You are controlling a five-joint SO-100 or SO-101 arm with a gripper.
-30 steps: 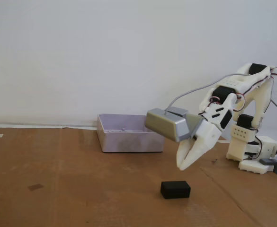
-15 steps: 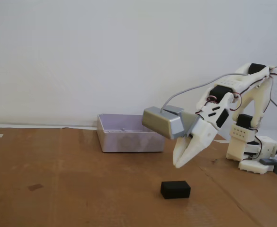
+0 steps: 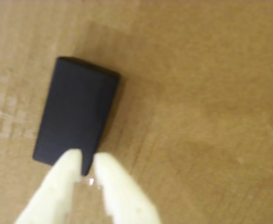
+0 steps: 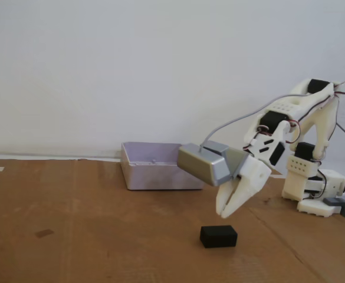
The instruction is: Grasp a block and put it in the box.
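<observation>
A white, 3D-printed robot arm (image 4: 302, 130) leans out from its base at the right end of a cardboard-covered table (image 4: 89, 236), its gripper (image 4: 226, 212) pointing down and hanging just above a small black block (image 4: 218, 236) in the fixed view. The block lies flat on the cardboard toward the front of the table, below and slightly left of the fingertips, with clear air between it and the tool. The two pale fingers sit close together with only a narrow gap at their tips and nothing between them; they hold no object. In the wrist view the block (image 3: 75, 116) appears as a dark rectangle lying at a slant on the brown surface, its near short edge meeting the fingertips of the gripper (image 3: 86, 161), which enter from the bottom edge of the frame and partly cover that end. A grey camera housing (image 4: 204, 164) rides on the wrist. Behind the block, toward the white wall, stands the box (image 4: 154, 177), a shallow, pale lavender, open-topped container, well apart from the block and to the left of the arm.
</observation>
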